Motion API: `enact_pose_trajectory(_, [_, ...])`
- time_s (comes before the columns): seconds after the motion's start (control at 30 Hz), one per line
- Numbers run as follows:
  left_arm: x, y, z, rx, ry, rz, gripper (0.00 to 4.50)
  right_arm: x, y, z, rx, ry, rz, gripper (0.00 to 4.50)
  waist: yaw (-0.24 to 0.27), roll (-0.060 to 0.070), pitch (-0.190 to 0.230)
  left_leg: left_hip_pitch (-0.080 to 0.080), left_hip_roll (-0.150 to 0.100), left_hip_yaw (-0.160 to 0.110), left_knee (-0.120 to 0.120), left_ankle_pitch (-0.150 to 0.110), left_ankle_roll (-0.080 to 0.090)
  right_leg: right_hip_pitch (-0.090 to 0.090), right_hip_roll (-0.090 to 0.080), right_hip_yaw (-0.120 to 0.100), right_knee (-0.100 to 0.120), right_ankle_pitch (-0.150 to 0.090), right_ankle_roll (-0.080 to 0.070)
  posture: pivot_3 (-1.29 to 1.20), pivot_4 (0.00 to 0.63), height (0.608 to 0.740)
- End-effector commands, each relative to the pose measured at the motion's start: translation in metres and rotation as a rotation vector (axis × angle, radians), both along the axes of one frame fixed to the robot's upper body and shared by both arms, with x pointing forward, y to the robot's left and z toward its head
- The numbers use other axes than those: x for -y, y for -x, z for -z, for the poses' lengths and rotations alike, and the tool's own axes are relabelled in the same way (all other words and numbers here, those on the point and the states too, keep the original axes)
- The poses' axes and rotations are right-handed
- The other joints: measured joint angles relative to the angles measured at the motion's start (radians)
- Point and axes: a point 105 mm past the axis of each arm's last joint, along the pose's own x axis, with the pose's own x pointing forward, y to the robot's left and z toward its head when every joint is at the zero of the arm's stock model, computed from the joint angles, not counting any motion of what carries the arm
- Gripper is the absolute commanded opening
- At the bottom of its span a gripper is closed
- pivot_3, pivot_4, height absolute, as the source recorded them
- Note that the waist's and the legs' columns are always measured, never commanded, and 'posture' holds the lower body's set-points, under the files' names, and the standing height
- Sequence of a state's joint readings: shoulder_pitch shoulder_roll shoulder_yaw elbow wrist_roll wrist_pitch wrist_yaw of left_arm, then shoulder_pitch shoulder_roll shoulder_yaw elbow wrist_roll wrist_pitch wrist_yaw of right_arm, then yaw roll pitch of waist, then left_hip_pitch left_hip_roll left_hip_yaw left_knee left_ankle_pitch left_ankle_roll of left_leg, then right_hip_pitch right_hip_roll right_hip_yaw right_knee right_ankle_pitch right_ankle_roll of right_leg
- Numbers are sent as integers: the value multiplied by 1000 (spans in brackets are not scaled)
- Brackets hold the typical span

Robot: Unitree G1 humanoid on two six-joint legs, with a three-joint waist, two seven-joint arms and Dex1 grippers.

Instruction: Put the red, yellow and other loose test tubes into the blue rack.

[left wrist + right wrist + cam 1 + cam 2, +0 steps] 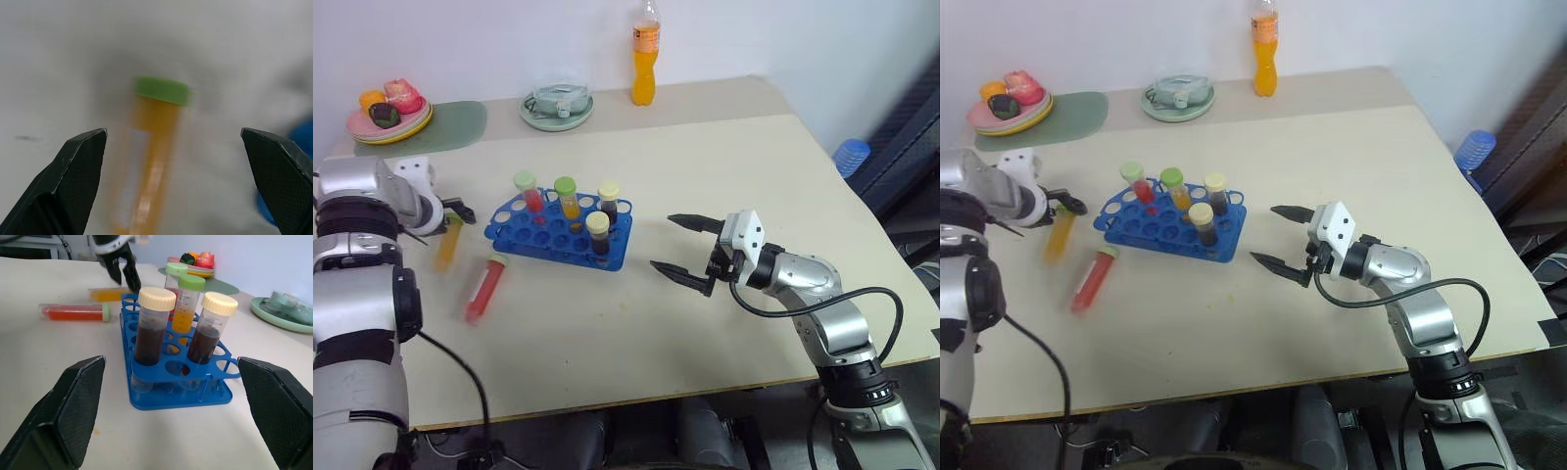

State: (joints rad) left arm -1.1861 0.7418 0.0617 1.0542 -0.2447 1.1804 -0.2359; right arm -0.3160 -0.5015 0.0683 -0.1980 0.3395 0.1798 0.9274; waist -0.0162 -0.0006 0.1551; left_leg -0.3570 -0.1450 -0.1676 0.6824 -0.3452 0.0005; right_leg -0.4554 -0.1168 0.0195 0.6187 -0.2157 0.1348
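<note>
Left gripper [460,211] hangs over the yellow tube [448,243], jaws spread wide with nothing between them; in the left wrist view that tube [151,161] lies on the table [724,176] between the fingers [73,176], green cap away from the camera. Red tube [484,287] lies loose on the table just beside it, near the rack's left end. Blue rack [563,233] holds four upright tubes: one red, one yellow, two dark. Right gripper [690,250] sits just right of the rack, level, pointing at it, jaws released and empty.
</note>
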Motion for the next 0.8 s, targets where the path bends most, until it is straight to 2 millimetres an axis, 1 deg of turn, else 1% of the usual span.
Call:
enact_pose_trajectory(0.03, [-8, -1, -11, 28, -11, -22, 4500, 0, 4, -13, 44, -16, -5, 4408, -3, 0, 0, 0, 0, 0, 0, 0, 0, -1, 0, 0, 0, 0, 0, 0, 150, 740])
enact_pose_trajectory(0.13, [-10, 0, -5, 14, -9, -35, 4500, -1, 4, -13, 40, -15, -11, 4408, -3, 0, 0, -1, 0, 1, 0, 0, 0, -3, 0, 0, 2, 0, 0, 0, 150, 740])
enact_pose_trajectory(0.33, [-11, -1, -2, 20, -4, -50, 4500, -1, 5, -13, 34, -16, -30, 4408, 3, -2, -1, -1, -1, 1, 1, 0, 0, -2, -1, 0, 2, 0, 0, 0, 150, 740])
enact_pose_trajectory(0.5, [-9, -2, 2, 20, 3, -51, 4500, -2, 13, -14, 36, -16, -86, 4408, 2, -2, -1, -1, -1, 1, 1, 0, 0, -2, -1, 0, 2, 0, 0, 0, 150, 740])
enact_pose_trajectory(0.63, [-9, -3, 5, 20, 7, -53, 4500, -4, 21, -18, 53, -25, -145, 4408, -2, -2, -1, -1, -1, 1, 1, 0, 0, -3, -1, 0, 3, 0, 0, 0, 150, 740])
enact_pose_trajectory(0.8, [-7, -3, 7, 15, 11, -51, 4500, -9, 23, -26, 61, -60, -180, 4408, 0, -2, -1, -1, -1, 1, 2, 0, 0, -4, -2, 0, 9, 0, 0, 0, 150, 740])
